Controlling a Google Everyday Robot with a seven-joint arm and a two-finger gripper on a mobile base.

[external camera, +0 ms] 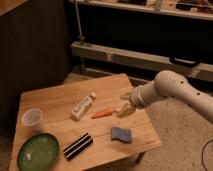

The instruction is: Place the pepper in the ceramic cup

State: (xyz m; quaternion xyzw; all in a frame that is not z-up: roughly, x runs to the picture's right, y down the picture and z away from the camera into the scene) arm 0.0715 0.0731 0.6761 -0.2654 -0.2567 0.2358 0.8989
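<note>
The pepper (102,113) is a slim orange-red tapered piece lying on the wooden table (55,100) near its middle. The ceramic cup (31,119) is a small pale round cup standing at the table's left side. My gripper (123,109) hangs well above the table just right of the pepper's thick end, at the tip of the white arm (170,90) that reaches in from the right. It holds nothing that I can see.
A white tube-shaped bottle (82,106) lies left of the pepper. A green round plate (38,152) sits at the front left. A black striped object (77,146) lies in front, and a blue-grey sponge (121,134) lies front right, near the table edge.
</note>
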